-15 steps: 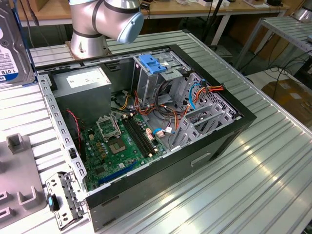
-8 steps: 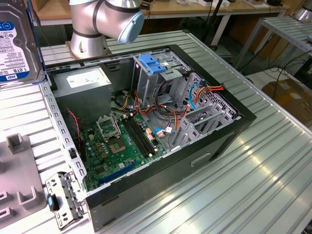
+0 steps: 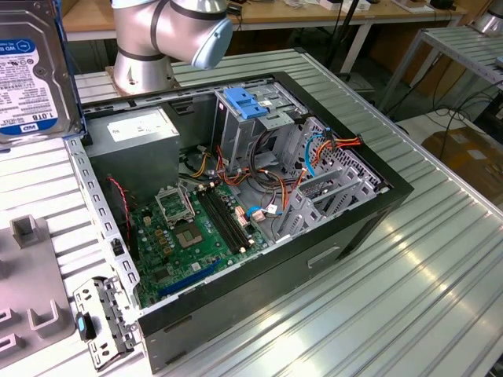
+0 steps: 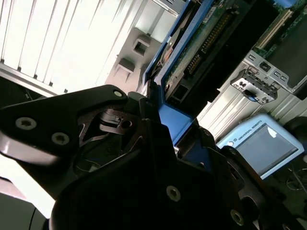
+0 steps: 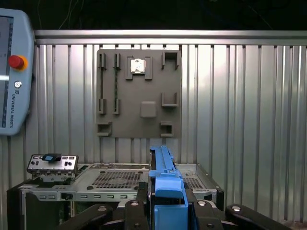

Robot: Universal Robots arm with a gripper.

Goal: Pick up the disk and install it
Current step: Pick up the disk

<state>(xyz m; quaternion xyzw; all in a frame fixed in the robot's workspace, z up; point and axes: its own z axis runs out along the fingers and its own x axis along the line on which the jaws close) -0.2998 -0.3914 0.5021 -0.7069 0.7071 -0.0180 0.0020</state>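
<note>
The disk (image 3: pixel 31 67) hangs in the air at the exterior view's upper left, beyond the case's corner, with its white label and blue band facing the camera. In the first wrist view its blue side rail (image 5: pixel 165 179) stands edge-on between the black fingers of my gripper (image 5: pixel 168 203), which is shut on it. The second wrist view shows the disk's (image 4: pixel 204 45) underside and blue rail running away from my gripper (image 4: pixel 175 127). The open computer case (image 3: pixel 393 192) lies flat on the table, and its metal drive cage (image 3: pixel 259 118) carries a blue latch on top.
Inside the case are a grey power-supply box (image 3: pixel 137 133), a green motherboard (image 3: pixel 196 232) and loose cables (image 3: pixel 330 149). A grey fixture plate (image 5: pixel 139 91) and a small metal bracket (image 3: pixel 102 322) lie beside the case. The arm's base (image 3: pixel 145 43) stands behind it. A teach pendant (image 5: pixel 12 72) rests nearby.
</note>
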